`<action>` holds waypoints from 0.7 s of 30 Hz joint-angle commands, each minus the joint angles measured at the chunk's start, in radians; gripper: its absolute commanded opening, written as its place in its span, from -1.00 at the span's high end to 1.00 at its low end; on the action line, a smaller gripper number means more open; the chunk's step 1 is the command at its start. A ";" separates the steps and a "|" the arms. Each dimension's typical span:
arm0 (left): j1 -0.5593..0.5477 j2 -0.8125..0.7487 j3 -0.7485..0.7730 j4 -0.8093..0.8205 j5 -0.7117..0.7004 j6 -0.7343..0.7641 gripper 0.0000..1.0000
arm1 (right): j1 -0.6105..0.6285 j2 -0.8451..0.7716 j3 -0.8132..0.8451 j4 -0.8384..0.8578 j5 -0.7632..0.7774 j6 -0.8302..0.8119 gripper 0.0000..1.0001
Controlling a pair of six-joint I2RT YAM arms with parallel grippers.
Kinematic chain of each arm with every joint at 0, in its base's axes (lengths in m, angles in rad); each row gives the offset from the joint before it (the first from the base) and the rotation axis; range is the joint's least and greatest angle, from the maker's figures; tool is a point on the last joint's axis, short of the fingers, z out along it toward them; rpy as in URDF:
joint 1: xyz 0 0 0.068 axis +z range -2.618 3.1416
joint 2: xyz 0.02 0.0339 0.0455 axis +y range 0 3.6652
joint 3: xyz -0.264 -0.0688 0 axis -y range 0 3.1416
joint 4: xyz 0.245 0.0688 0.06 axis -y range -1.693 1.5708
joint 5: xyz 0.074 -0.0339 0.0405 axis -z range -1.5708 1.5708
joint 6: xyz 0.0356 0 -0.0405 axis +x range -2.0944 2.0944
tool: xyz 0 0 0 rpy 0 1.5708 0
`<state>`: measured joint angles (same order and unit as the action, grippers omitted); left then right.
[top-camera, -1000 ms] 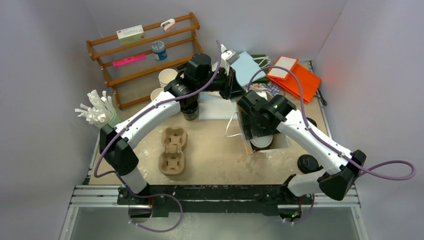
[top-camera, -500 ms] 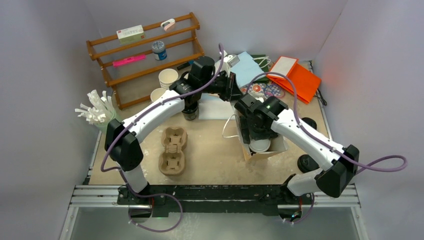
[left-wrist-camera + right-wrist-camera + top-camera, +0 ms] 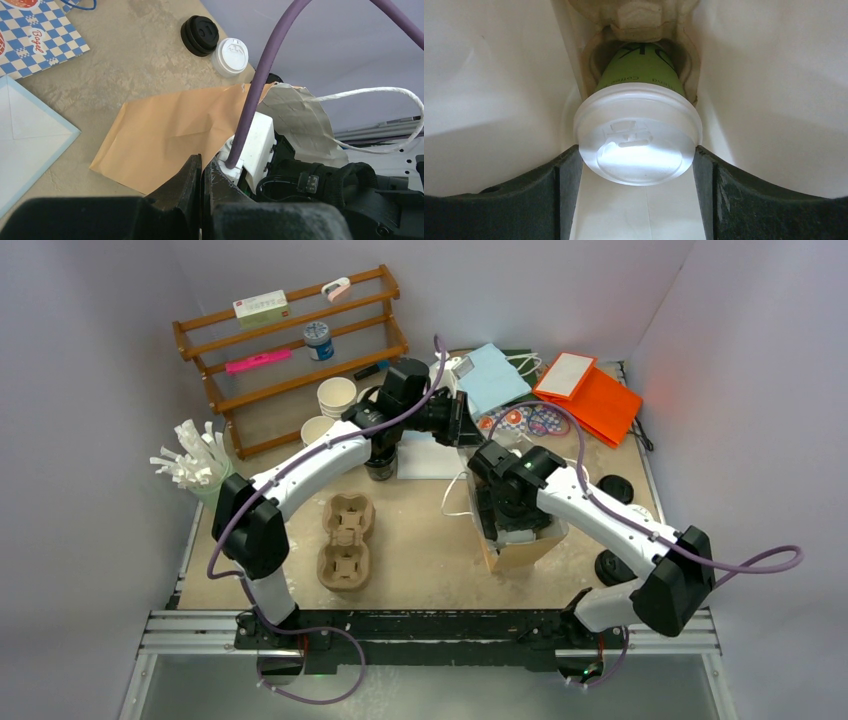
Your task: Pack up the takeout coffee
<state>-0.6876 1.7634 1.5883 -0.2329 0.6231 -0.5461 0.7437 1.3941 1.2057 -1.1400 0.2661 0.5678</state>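
The takeout coffee is a green paper cup [image 3: 641, 70] with a white plastic lid [image 3: 638, 135]. It stands deep inside the brown paper bag [image 3: 515, 552], whose white inner walls [image 3: 489, 75] fill the right wrist view. Its base sits in a moulded pulp socket [image 3: 639, 20]. My right gripper [image 3: 638, 160] is down in the bag, with both fingers [image 3: 569, 175] touching the lid's sides. My left gripper [image 3: 202, 165] is shut on the bag's upper edge [image 3: 175, 130] at the far side, holding the mouth open. From above, the right wrist [image 3: 505, 490] hides the cup.
A pulp cup tray [image 3: 345, 540] lies left of the bag. Paper cups [image 3: 336, 395] and a black cup [image 3: 379, 468] stand near the wooden rack [image 3: 290, 340]. Black lids [image 3: 612, 566] lie at the right. Blue envelope [image 3: 25, 140], checkered paper [image 3: 30, 35] and an orange folder [image 3: 590, 390] lie behind.
My right arm has gone down and left into the bag with the cup. The bag has shifted a little leftward. My left gripper has followed, still pinching the bag's edge.
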 commanded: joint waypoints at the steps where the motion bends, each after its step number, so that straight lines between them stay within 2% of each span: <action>1: -0.032 -0.032 0.013 0.085 0.136 -0.066 1.00 | -0.019 0.037 -0.050 0.040 -0.064 -0.042 0.66; 10: -0.032 -0.044 -0.010 0.102 0.142 -0.071 1.00 | -0.075 0.085 -0.071 0.101 -0.089 -0.082 0.65; 21: -0.033 -0.059 -0.030 0.095 0.146 -0.068 1.00 | -0.080 0.122 -0.141 0.166 -0.133 -0.079 0.66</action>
<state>-0.6876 1.7641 1.5593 -0.1780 0.6399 -0.5686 0.6670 1.4193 1.1671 -1.0748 0.2092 0.4919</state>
